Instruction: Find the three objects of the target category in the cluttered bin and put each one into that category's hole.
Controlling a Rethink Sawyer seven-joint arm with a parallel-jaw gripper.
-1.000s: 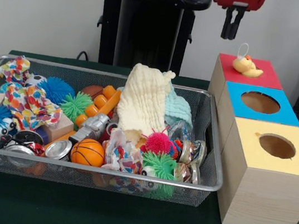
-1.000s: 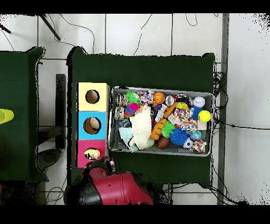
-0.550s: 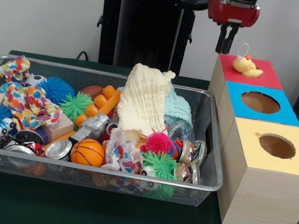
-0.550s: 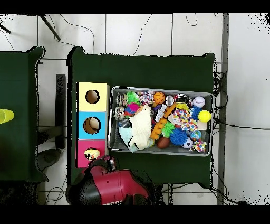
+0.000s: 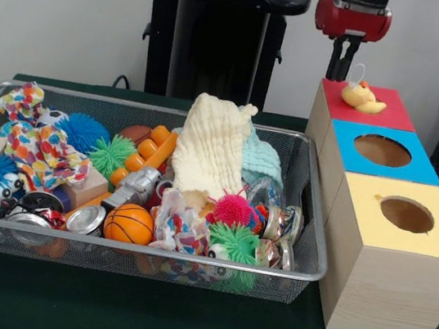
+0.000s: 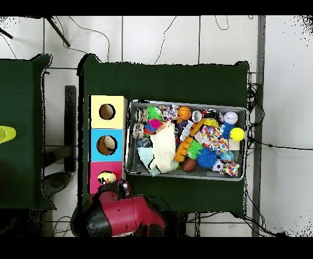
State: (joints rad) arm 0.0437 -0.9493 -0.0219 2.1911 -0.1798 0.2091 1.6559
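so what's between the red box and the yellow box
The blue box sits between the red box and the yellow box, touching both in one row. Both the front and overhead views show it.

The bin [image 5: 141, 194] and boxes [image 5: 390, 240] are seen close, from low across the table, in the front view. In the overhead view, bin [image 6: 186, 139], boxes [image 6: 107, 144], table [image 6: 165, 79] and floor are seen from high above.

Even, bright indoor light — soft shadows, no glare, slightly soft focus
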